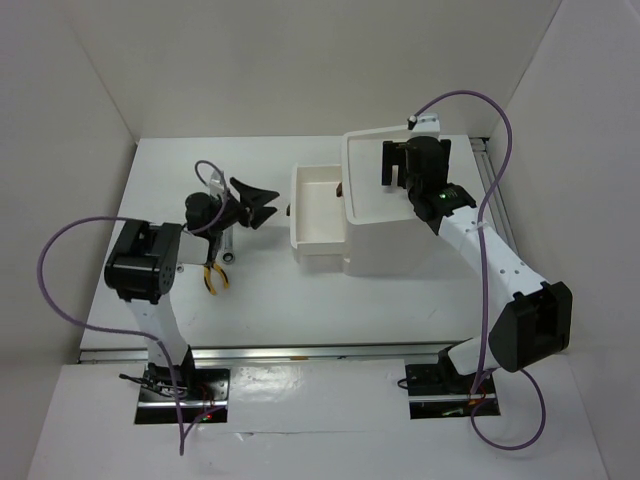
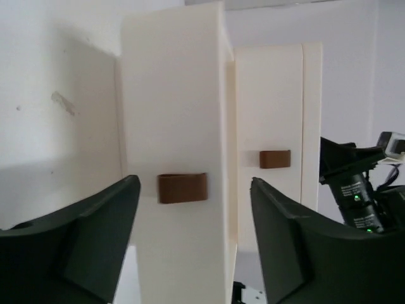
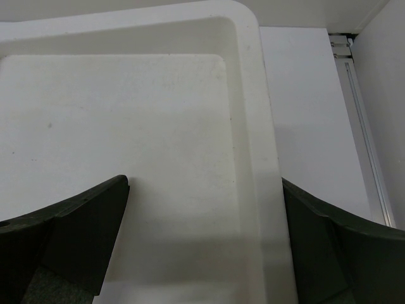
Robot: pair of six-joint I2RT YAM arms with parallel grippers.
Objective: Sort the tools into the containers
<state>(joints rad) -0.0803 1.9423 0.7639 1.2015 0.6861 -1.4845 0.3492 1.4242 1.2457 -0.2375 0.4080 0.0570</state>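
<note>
At centre frame, left gripper (image 1: 258, 202) fingers released, empty, facing pulled-out drawer (image 1: 318, 205); right gripper (image 3: 204, 182) fingers released above top tray (image 3: 126, 114).

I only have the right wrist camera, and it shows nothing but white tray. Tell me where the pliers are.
Observer: The pliers lie on the table, close beside the left arm.
Operator: Report the drawers.
Observer: One drawer stands pulled out of the box, toward the left arm's side.
Operator: Give me the left gripper.
Observer: The left gripper is open, holds nothing, and points at that drawer's front.
</note>
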